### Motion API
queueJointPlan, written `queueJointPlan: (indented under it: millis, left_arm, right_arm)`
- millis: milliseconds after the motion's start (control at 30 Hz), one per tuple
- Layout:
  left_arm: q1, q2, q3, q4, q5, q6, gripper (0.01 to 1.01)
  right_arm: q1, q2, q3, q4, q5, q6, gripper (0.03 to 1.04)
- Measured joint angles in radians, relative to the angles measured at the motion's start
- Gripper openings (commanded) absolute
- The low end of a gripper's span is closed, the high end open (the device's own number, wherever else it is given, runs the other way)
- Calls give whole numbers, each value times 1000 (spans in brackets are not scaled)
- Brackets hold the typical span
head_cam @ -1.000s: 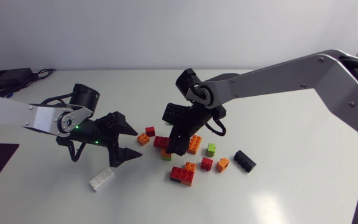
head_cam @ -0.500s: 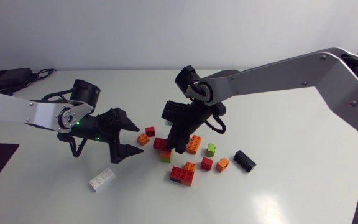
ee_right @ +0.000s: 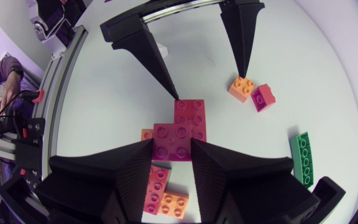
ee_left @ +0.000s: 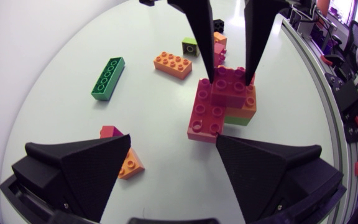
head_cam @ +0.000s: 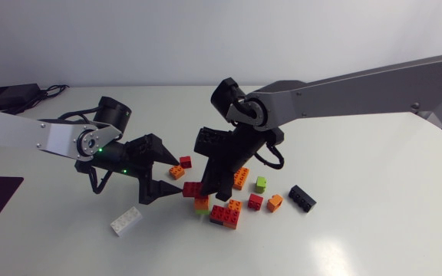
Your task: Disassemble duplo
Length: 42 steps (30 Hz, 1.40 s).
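My right fingers [ee_right: 123,171] pinch the stiff, probably light duplo stack [ee_left: 219,106] at its top; my spread left fingers [ee_left: 86,163] should clamp its base.

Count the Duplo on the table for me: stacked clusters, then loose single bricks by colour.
Stacked clusters: 2 (red-orange-green cluster, red-orange cluster)
Loose orange bricks: 3
Loose red bricks: 2
Loose green bricks: 2
White brick: 1
Black brick: 1
Total: 11
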Motion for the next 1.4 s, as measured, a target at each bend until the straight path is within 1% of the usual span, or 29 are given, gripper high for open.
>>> queueJointPlan:
  millis: [200,300,433,633,1133,1267,1400]
  left_arm:
    - [-12,0,5,-24,24,2,959]
    - [-18,-1,14,-38,58,-9,959]
    - [-27,-8,19,-44,70,-24,959]
    - [-43,-8,19,-44,73,-24,959]
    - [-43,-7,-6,-25,84,-19,959]
    - [-44,-4,-12,-2,93,-20,959]
    - [-63,13,-50,12,61,-15,959]
  right_arm:
    - [19,-33,-37,-8,-1,0,169]
    - [41,-34,-72,30,0,0,169]
    - [64,-34,-101,48,2,0,170]
    - [64,-35,-101,62,3,0,169]
    - [49,-71,-82,58,9,12,170]
    - [44,-90,-82,58,4,31,170]
    - [21,-128,-54,63,-15,48,169]
